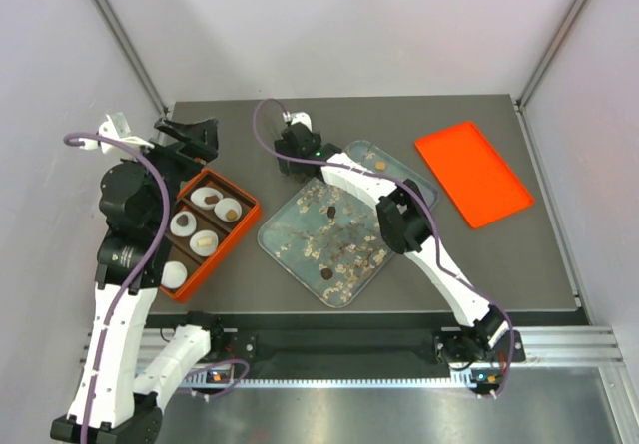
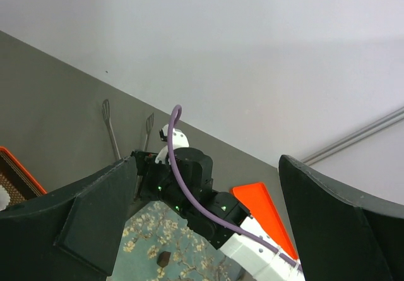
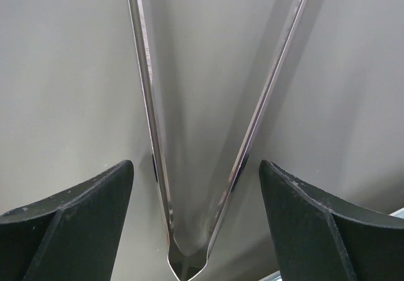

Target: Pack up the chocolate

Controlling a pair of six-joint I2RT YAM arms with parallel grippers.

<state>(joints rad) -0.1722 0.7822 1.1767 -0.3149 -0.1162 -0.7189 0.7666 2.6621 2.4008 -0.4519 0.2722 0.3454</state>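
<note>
Left gripper (image 1: 200,135): above the table at the far corner of the box (image 1: 240,193), jaws wide apart, gripping nothing.

Box: orange, at table left, with white cups (image 1: 182,224) in its compartments. Chocolate (image 1: 229,209) sits in four of the cups, one piece each, two dark and two caramel.

Blue-green tray (image 1: 275,234): centre of table, printed with pale blossoms (image 1: 344,254). Two dark pieces lie loose on it, well apart. One caramel piece is on the same tray (image 1: 409,170), near its far corner.

Right gripper (image 3: 196,165): behind the blue-green tray, straddling the tongs (image 3: 183,256) near their hinge end. Jaws apart, with a narrow gap visible between each finger and the tongs. The tongs lie on the table with their arms spread in a V.

Orange tray (image 1: 472,173): far right, apart from the rest.
</note>
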